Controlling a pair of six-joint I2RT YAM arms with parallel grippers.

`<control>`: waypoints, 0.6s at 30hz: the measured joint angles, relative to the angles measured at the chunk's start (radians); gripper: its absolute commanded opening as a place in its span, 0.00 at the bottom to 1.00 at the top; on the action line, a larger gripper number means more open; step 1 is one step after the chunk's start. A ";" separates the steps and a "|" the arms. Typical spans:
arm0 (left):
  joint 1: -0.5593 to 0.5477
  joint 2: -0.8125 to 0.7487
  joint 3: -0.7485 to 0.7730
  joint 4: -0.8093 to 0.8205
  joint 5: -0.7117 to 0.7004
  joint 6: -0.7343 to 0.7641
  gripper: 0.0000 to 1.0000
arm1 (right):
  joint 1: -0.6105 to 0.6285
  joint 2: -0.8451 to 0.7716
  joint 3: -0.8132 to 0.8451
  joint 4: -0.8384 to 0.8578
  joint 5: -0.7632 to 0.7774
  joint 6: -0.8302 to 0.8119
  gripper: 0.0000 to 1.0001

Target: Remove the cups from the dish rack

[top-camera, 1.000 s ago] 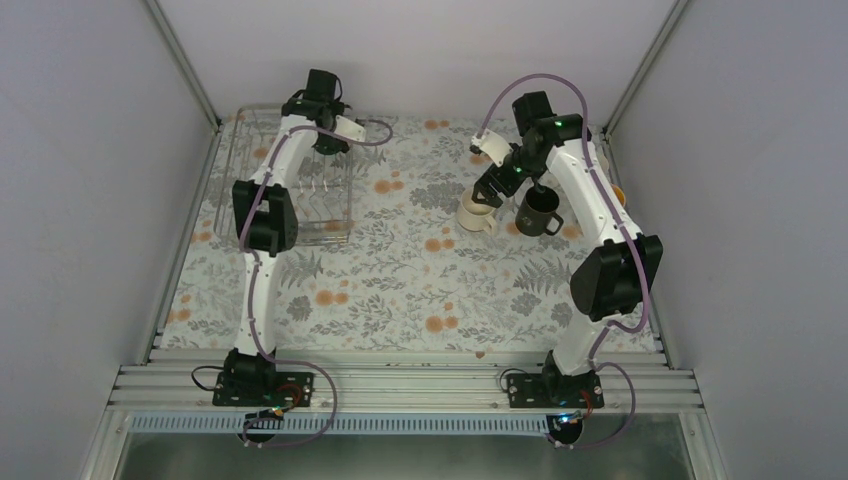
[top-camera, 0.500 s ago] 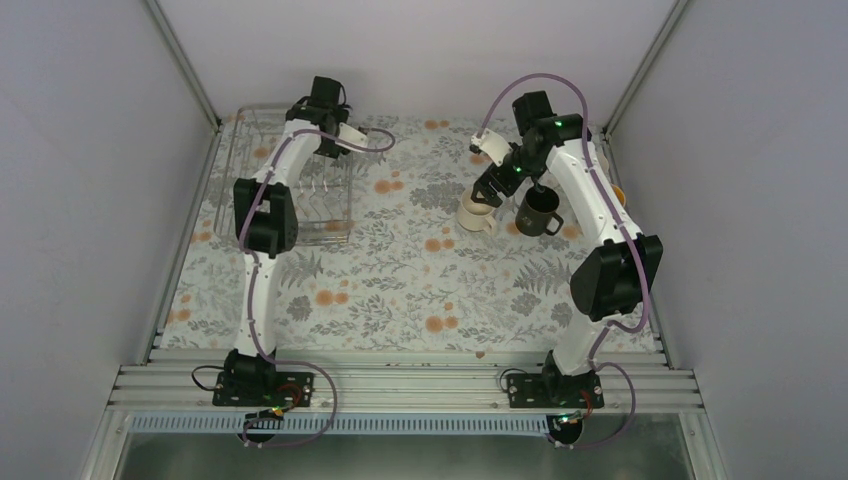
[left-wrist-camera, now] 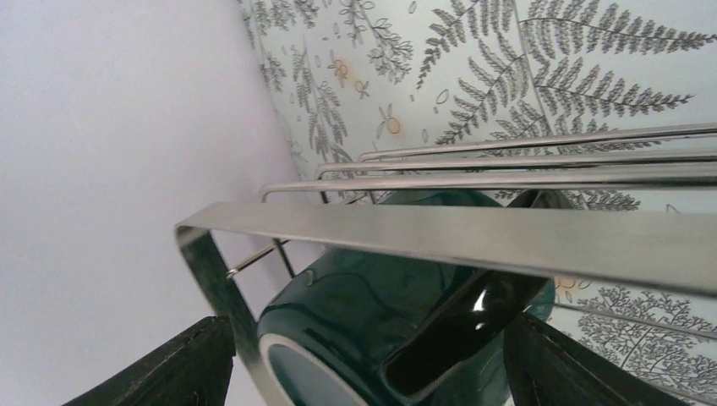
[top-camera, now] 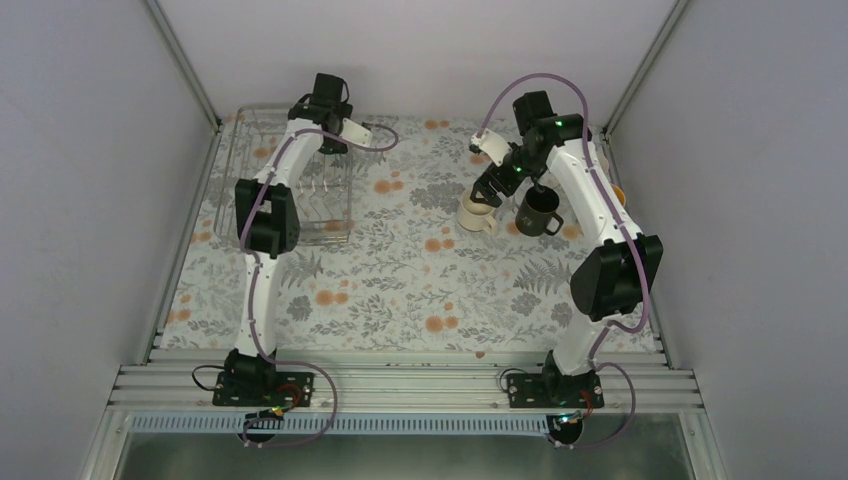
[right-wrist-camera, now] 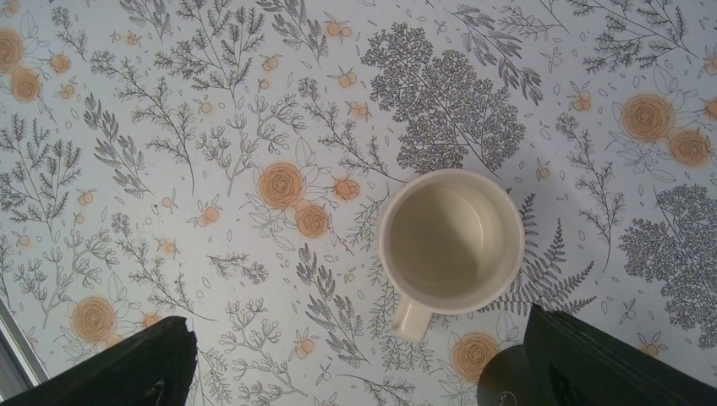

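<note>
Glossy dark green mug (left-wrist-camera: 363, 296), on its side beneath the rim of the silvery wire dish rack (left-wrist-camera: 507, 233).
Your left gripper (left-wrist-camera: 372, 359), the nearer one, straddles it with fingers spread; right gripper (right-wrist-camera: 363, 364) likewise spread.

Three handled ceramic mugs clearly seen, with another partly hidden behind right arm: one dark green mug (left-wrist-camera: 380, 321) between fingers of left claw (left-wrist-camera: 363, 365); one cream-beige mug (right-wrist-camera: 451, 241) under right claw (right-wrist-camera: 362, 365); one black mug (top-camera: 538, 212) just beside right claw. One silvery wire dish rack (top-camera: 232, 160) counted.
</note>
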 measured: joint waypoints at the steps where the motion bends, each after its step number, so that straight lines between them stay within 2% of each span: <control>1: 0.000 0.000 -0.005 0.003 0.003 0.000 0.79 | 0.000 0.000 0.000 0.000 -0.001 0.000 1.00; 5: 0.000 0.000 -0.019 0.000 0.013 0.001 0.78 | 0.000 0.000 0.000 0.000 -0.004 0.000 1.00; 7: 0.000 0.000 -0.017 -0.003 0.015 0.002 0.74 | 0.000 0.000 0.000 0.000 -0.004 -0.001 1.00; 10: -0.001 0.018 0.022 -0.021 0.016 0.005 0.59 | 0.000 0.000 -0.008 0.004 -0.006 -0.001 1.00; 12: -0.002 0.035 0.047 -0.029 0.014 0.004 0.53 | 0.000 0.000 -0.015 0.005 -0.008 -0.001 1.00; 18: -0.002 0.048 0.058 -0.071 0.013 0.011 0.50 | 0.000 0.000 -0.017 0.006 -0.014 -0.003 1.00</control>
